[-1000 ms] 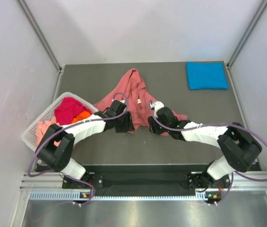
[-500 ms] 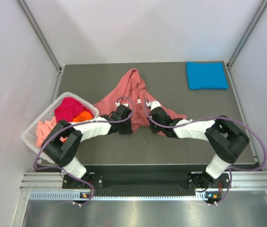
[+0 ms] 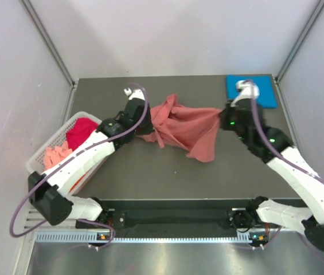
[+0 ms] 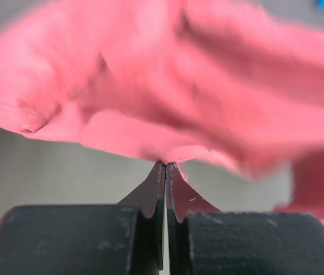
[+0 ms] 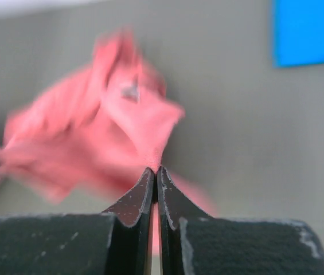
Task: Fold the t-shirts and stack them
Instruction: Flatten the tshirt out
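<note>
A salmon-pink t-shirt [image 3: 182,127] hangs stretched above the table between both grippers. My left gripper [image 3: 140,121] is shut on its left edge; in the left wrist view the cloth [image 4: 167,97] bunches right at the pinched tips [image 4: 166,164]. My right gripper [image 3: 223,116] is shut on the right edge, and the shirt [image 5: 121,132] spreads away from its tips [image 5: 155,169] in the right wrist view. A bright blue t-shirt [image 3: 251,91] lies folded flat at the back right corner. Magenta [image 3: 83,131], orange [image 3: 97,141] and pale pink [image 3: 55,155] t-shirts sit in the basket.
A white slatted basket [image 3: 36,156] stands at the table's left edge, partly under my left arm. The dark table top [image 3: 167,177] shows bare in front of the hanging shirt. Grey walls enclose the sides and back.
Both grippers shut on the salmon-pink shirt, then rose and moved apart toward the back, lifting and stretching it off the table.
</note>
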`<state>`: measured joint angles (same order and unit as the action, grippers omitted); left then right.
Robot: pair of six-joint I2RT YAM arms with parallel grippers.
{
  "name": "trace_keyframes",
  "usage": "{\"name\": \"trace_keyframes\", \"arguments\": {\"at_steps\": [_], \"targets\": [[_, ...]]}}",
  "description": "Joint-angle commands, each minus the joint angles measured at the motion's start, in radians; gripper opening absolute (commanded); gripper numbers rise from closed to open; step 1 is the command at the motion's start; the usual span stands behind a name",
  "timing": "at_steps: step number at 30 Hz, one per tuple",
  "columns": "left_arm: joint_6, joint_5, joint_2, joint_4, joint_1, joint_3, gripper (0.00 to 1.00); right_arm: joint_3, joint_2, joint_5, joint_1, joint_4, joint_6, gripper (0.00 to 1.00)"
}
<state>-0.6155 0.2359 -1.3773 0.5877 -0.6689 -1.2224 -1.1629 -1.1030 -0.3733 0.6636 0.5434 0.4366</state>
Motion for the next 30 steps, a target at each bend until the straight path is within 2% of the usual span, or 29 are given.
{"name": "trace_keyframes", "arguments": {"at_steps": [1,7,11,14,15,20,25,29,30], "targets": [[0.068,0.100,0.067,0.112,-0.001,-0.089,0.00,-0.034,0.083,-0.039,-0.143,0.205,0.013,0.00],[0.080,0.132,0.024,0.156,0.000,-0.091,0.00,0.098,0.089,0.033,-0.321,0.172,-0.015,0.00],[0.069,0.166,-0.002,0.172,0.000,-0.034,0.00,0.257,0.055,0.016,-0.400,0.152,0.030,0.00],[0.057,0.190,-0.012,0.181,0.002,0.018,0.00,0.339,0.022,0.014,-0.518,0.086,0.027,0.00],[0.054,0.192,-0.014,0.182,0.003,0.043,0.00,0.350,0.003,0.046,-0.585,0.064,0.019,0.00],[0.019,0.204,-0.025,0.182,0.005,0.096,0.00,0.315,-0.110,0.064,-0.703,-0.026,0.005,0.00],[-0.013,0.175,-0.006,0.199,0.005,0.109,0.00,0.191,-0.233,0.016,-0.740,0.053,0.034,0.16],[-0.009,0.073,0.040,0.156,0.003,0.150,0.00,0.124,-0.187,0.091,-0.688,0.153,0.089,0.34],[-0.009,0.040,0.049,0.144,0.005,0.176,0.00,0.124,-0.148,0.096,-0.633,0.162,0.103,0.41]]}}
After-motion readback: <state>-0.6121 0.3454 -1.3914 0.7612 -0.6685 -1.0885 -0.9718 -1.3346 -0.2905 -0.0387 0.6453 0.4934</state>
